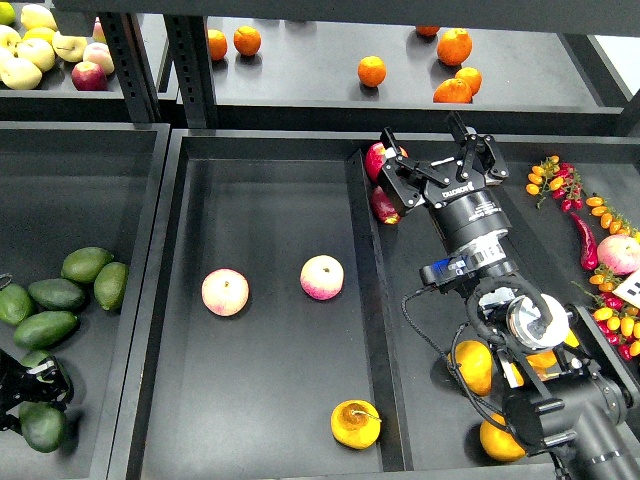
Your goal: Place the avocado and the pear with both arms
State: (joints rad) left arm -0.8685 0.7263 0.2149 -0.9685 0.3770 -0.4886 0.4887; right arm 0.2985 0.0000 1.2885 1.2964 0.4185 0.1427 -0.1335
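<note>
The dark green avocado (42,427) is at the bottom left of the left tray, right against my left gripper (33,383). The gripper is small and dark, and the avocado travels with it. The golden-yellow pear (356,424) lies alone at the front of the middle tray (270,180), with its stem pointing right. My right gripper (428,152) is open and empty, high over the right tray. It is next to a red apple (374,160) and far from the pear.
Two pink-and-yellow fruits (225,292) (322,277) lie mid-tray. Lighter avocados (87,265) sit in the left tray. Oranges (372,70) lie on the back shelf and more golden-yellow pears under my right arm. Chillies and small tomatoes (585,230) are at the right. A raised divider (370,330) separates the trays.
</note>
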